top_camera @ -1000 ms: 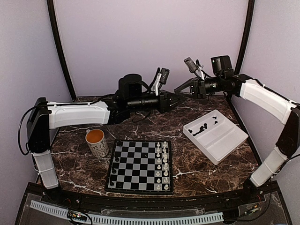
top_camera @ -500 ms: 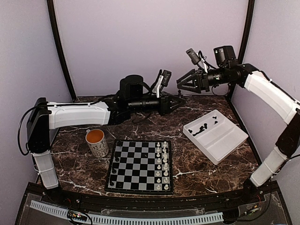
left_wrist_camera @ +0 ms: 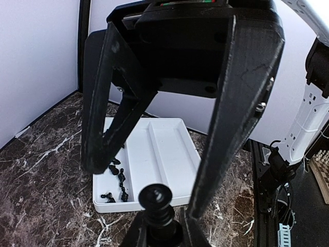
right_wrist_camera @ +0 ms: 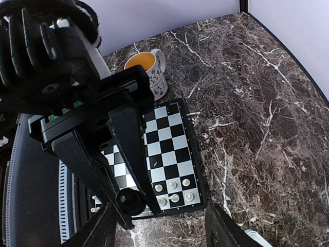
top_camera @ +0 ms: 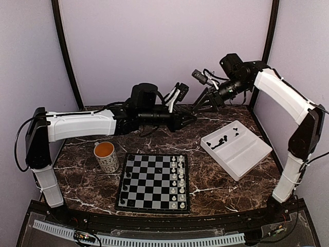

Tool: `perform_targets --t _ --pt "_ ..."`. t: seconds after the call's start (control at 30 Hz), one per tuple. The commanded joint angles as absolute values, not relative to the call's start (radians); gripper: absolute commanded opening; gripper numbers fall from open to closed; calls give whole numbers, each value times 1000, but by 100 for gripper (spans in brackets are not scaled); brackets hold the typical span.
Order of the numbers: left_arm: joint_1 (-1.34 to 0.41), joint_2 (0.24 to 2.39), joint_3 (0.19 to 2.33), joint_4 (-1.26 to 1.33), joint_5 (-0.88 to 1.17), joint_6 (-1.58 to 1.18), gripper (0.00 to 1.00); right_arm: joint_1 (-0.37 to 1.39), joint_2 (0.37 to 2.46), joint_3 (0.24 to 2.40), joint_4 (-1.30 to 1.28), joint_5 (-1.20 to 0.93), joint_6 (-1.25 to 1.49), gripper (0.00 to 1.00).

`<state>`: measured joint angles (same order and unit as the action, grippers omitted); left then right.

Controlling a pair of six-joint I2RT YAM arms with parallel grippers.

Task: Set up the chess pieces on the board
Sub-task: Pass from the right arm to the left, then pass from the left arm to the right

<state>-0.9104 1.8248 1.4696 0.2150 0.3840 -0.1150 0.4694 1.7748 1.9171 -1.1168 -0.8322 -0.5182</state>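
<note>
A black chess piece (left_wrist_camera: pixel 156 199) with a round top sits between the tips of my left gripper (left_wrist_camera: pixel 160 229), which is shut on it, high above the back of the table. My right gripper (right_wrist_camera: pixel 162 226) is open, with its long fingers (left_wrist_camera: pixel 241 103) straddling the left gripper's tip and not touching the piece (right_wrist_camera: pixel 130 202). In the top view the two grippers meet, left (top_camera: pixel 190 119) and right (top_camera: pixel 198 106). The board (top_camera: pixel 149 180) lies near the front, with black pieces (top_camera: pixel 126 175) on its left edge and white pieces (top_camera: pixel 177 180) in its right columns. More black pieces (top_camera: pixel 222 140) lie in the tray.
A white tray (top_camera: pixel 244 152) with compartments sits at the right, tilted to the table edge. A patterned mug (top_camera: pixel 106 156) with an orange inside stands just left of the board. Black posts and purple walls close off the back and sides.
My right gripper has opened and let go of the piece, and has turned and come down a little. The left gripper keeps hold of the piece and has shifted slightly.
</note>
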Motion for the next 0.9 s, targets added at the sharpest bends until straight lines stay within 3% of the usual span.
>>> perform_targets --t 0.0,0.53,0.87 --pt "-914 1760 1470 194 398 -67 3 506 1770 1928 -1167 -803 -551 60" --pt "-922 1762 1479 169 406 -45 3 520 1789 1963 -1142 -886 -504 41" --pt "-923 1752 1469 167 393 -37 3 520 1804 1962 -1150 -908 -510 15"
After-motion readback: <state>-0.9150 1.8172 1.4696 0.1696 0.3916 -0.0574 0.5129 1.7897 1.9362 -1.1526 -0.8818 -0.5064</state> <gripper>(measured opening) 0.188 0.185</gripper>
